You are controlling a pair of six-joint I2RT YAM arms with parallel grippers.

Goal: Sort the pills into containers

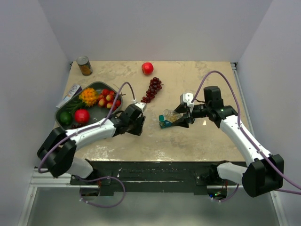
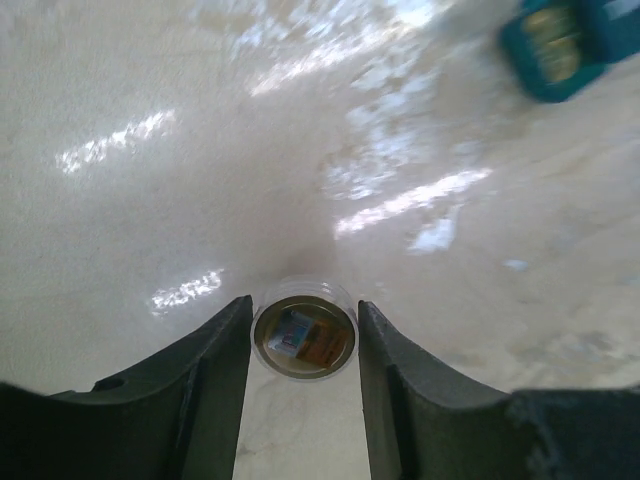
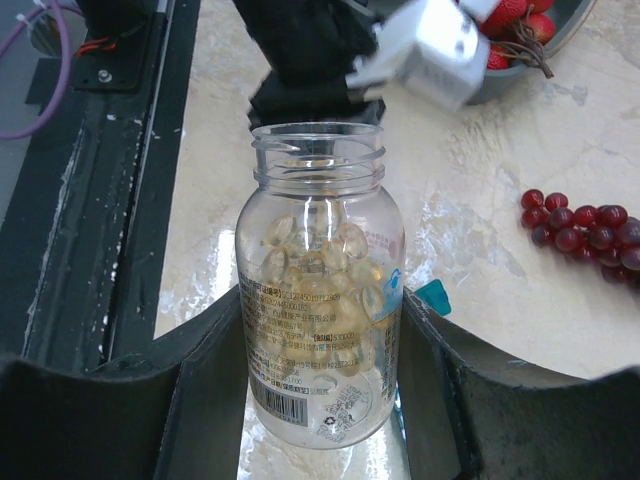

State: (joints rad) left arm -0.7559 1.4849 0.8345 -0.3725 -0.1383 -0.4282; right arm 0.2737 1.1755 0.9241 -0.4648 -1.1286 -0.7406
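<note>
My right gripper (image 3: 322, 400) is shut on a clear pill bottle (image 3: 320, 300) with no cap, about half full of pale yellow softgel pills (image 3: 320, 270). The top view has that bottle (image 1: 170, 115) lying tilted in the right gripper (image 1: 181, 117), its mouth towards the left arm. The teal-blue containers (image 1: 164, 124) lie on the table just under it, and their end shows in the left wrist view (image 2: 560, 45). My left gripper (image 2: 304, 325) is shut on a small round clear bottle cap (image 2: 304, 340), both fingers touching its sides, low over the table.
A dark green tray (image 1: 95, 85) of fruit sits at the left, a tin can (image 1: 84, 65) at the far left corner. A red apple (image 1: 147, 68) and a bunch of dark grapes (image 1: 153, 89) lie behind the grippers. The table's front rail (image 3: 100, 200) is close.
</note>
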